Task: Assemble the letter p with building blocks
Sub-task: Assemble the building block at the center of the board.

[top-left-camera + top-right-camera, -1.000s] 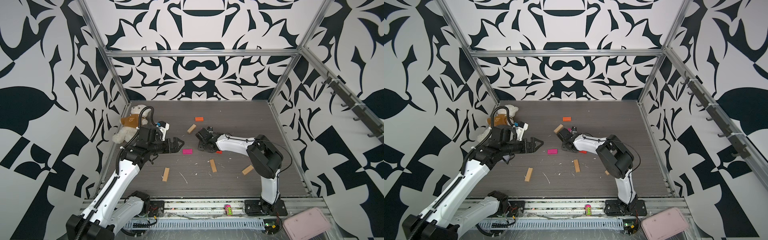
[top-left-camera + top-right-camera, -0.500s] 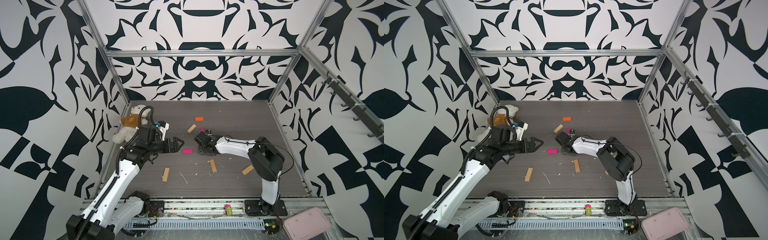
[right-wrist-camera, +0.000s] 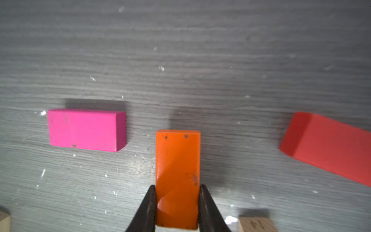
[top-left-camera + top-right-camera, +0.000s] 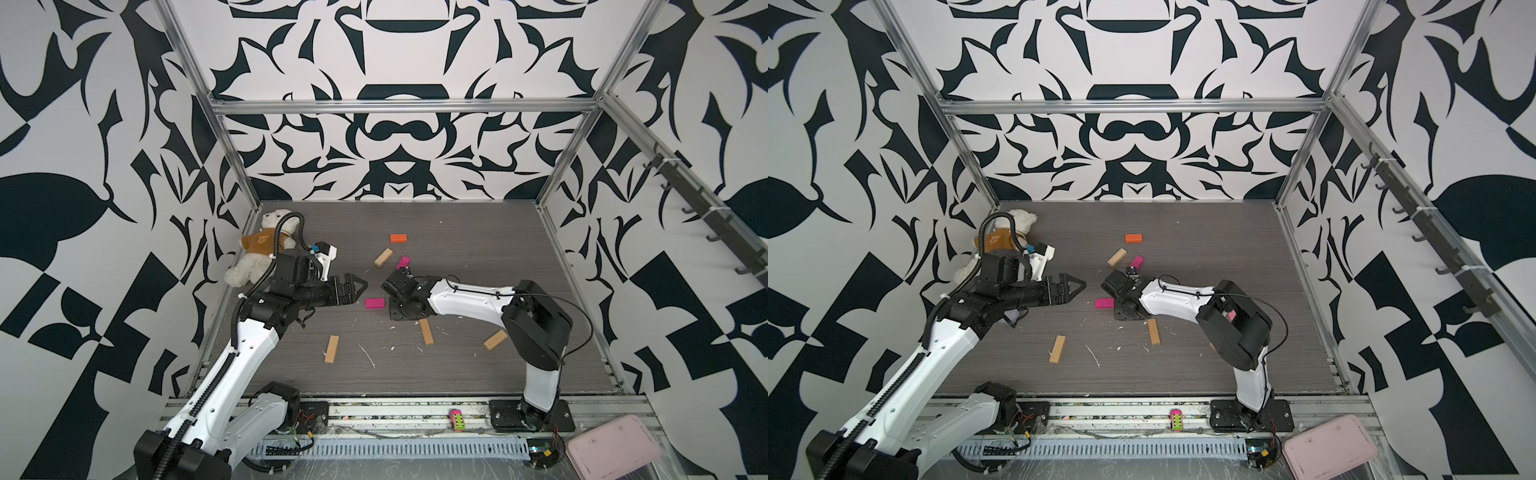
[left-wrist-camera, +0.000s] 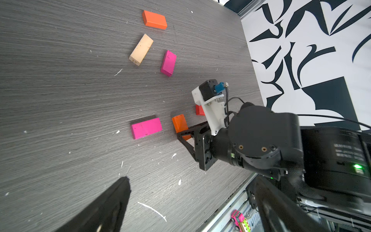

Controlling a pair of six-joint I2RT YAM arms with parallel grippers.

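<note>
Now right fingers pinch orange block — left fingers wide.

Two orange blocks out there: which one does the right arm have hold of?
The orange block clamped between the right gripper's fingers, beside the flat magenta block. The other orange block lies free, farther back.

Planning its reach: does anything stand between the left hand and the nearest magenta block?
Nothing visible does. Only bare table lies between the left hand and that magenta block; the right hand, gripping an orange block, is beside it.
</note>
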